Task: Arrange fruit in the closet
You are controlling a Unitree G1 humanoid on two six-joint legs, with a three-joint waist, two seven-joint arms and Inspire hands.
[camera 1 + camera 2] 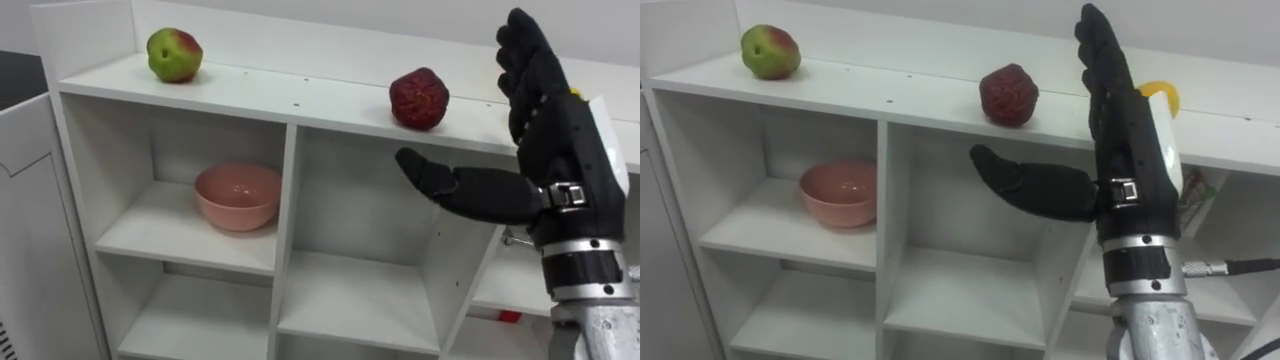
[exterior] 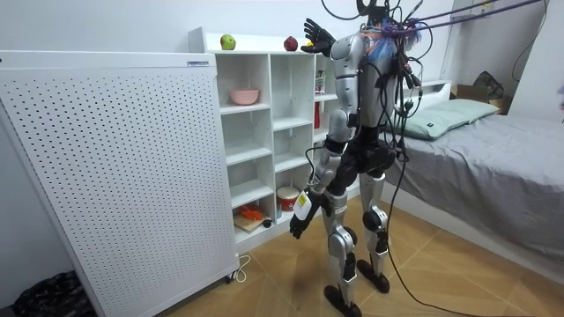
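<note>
Robot stands upright facing the white open closet (image 1: pixel 300 98). It is between the white perforated panel (image 2: pixel 115 158) on the room view's left and the bed (image 2: pixel 493 145) on the room view's right.

Right hand (image 1: pixel 560 135) is raised to top-board height. It is spread flat and empty, fingers (image 1: pixel 525 55) straight and pointing up, thumb out sideways toward the robot's left in front of the middle compartment.

Fruit sits on the closet's top board:
- The green-red apple (image 1: pixel 174 55) is at the far left end.
- The red fruit (image 1: pixel 419 98), bumpy-skinned, is near the middle, just left of the raised hand and not touching it.
- Something yellow (image 1: pixel 1162 95) pokes out from behind the hand on the same board, mostly hidden, so I can't tell what it is.

Apple and red fruit are well apart.

A pink bowl (image 1: pixel 237 195) stands upright in the top-left compartment, under the apple. The middle compartment behind the thumb is bare.

Left hand (image 2: pixel 298 225) hangs low beside the thigh in the room view. Its fingers are open, not curled.
</note>
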